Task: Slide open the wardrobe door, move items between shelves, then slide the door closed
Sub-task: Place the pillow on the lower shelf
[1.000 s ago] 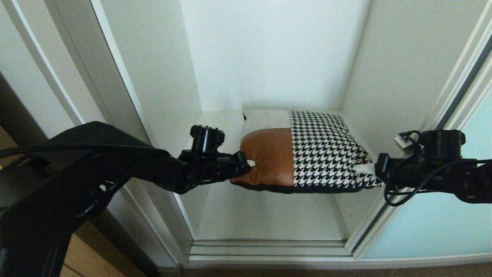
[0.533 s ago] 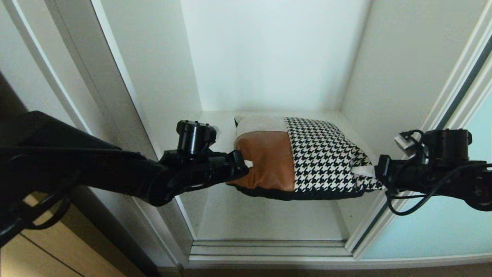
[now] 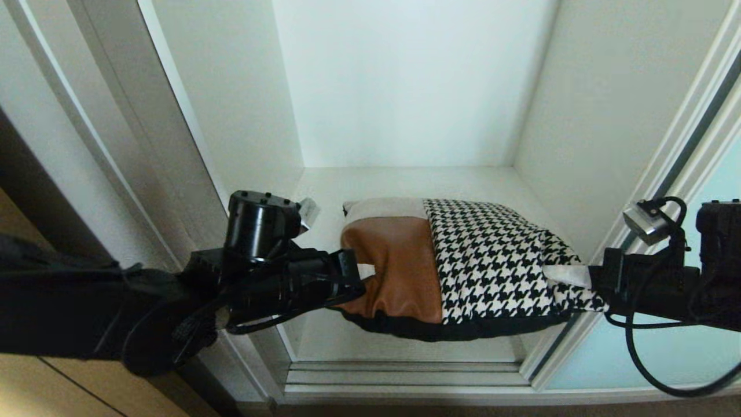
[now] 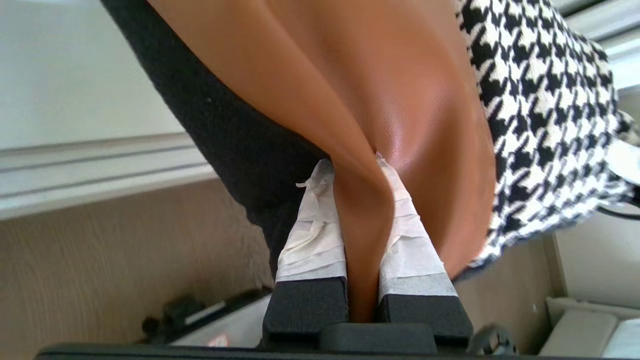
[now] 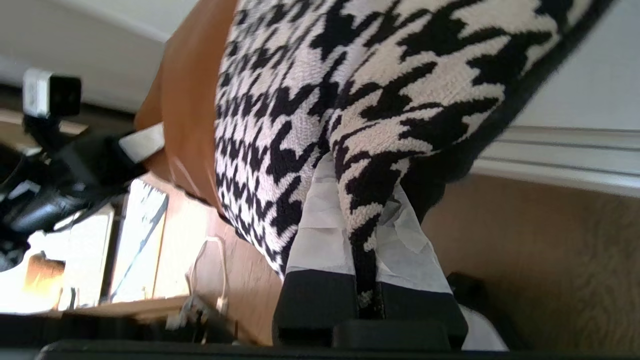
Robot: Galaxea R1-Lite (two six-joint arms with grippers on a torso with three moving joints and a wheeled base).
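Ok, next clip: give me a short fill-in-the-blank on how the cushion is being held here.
1. The left gripper pinches the cushion's ____-coloured patch.
2. The right gripper is shut on the ____-patterned half.
3. The cushion is held by ____ grippers at once.
4. The sliding wardrobe door stands ____.

Missing words: brown; houndstooth; both; open

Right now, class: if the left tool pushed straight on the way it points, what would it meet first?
The cushion itself: the left tool is already shut on its rust-brown edge. Beyond that, probably the right tool at the opposite edge.
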